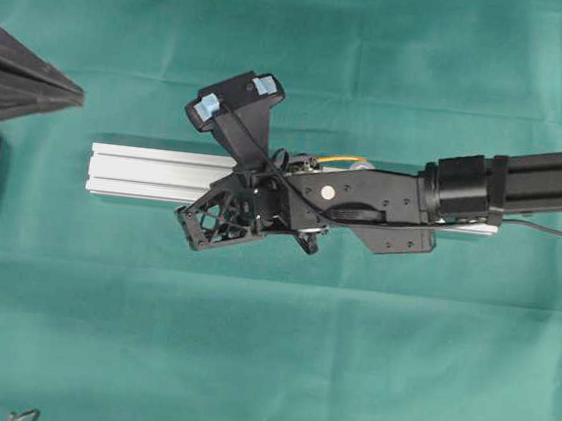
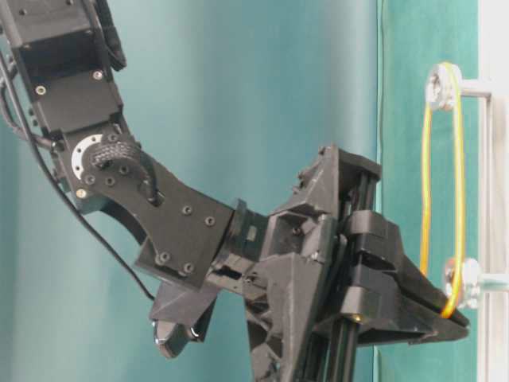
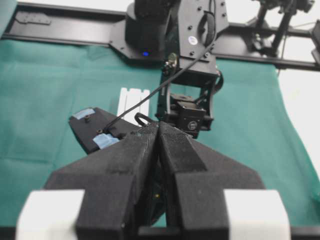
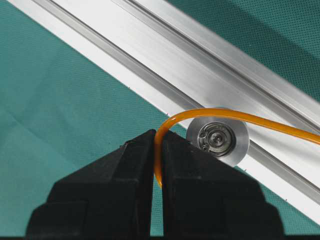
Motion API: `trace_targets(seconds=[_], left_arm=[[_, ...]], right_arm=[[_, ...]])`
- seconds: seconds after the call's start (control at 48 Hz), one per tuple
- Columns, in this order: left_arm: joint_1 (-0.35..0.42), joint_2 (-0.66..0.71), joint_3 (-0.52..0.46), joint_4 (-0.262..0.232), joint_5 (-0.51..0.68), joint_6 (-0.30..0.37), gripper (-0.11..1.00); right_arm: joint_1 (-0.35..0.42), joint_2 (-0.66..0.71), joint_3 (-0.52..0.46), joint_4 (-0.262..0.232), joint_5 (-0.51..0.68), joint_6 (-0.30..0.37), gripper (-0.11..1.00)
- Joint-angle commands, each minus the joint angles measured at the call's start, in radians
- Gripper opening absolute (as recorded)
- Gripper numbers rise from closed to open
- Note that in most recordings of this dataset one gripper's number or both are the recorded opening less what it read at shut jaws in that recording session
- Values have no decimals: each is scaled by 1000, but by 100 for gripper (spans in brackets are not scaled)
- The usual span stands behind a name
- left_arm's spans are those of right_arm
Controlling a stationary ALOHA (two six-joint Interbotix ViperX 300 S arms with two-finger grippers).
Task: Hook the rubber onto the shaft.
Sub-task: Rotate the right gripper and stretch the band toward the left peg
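The orange rubber (image 4: 260,120) runs along the silver rail (image 4: 190,65), curves over the top of a round pulley on a shaft (image 4: 217,139) and drops between my fingers. My right gripper (image 4: 157,137) is shut on the rubber just left of that pulley. From table level the rubber (image 2: 425,183) hangs as a taut loop from an upper pulley (image 2: 442,83) down to a lower one (image 2: 463,278), where the right gripper (image 2: 449,314) pinches it. From overhead the right arm covers most of the rail (image 1: 144,171). My left gripper (image 3: 159,127) is shut on nothing, far left of the rail (image 1: 77,99).
Green cloth (image 1: 266,350) covers the table. A small bent metal piece (image 1: 23,415) lies at the front left edge. The wrist camera bracket with blue tape (image 1: 237,100) sticks out behind the rail. A black frame (image 3: 70,35) borders the right side.
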Motion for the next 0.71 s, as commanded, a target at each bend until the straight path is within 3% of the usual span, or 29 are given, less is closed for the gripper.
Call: trace_targets(seconds=[0.0, 0.687], left_arm=[[-6, 15, -15, 2, -9, -2, 0], [-8, 14, -15, 2, -6, -2, 0]], right_arm=[[2, -17, -26, -5, -14, -2, 5], [-12, -8, -25, -40, -21, -2, 5]])
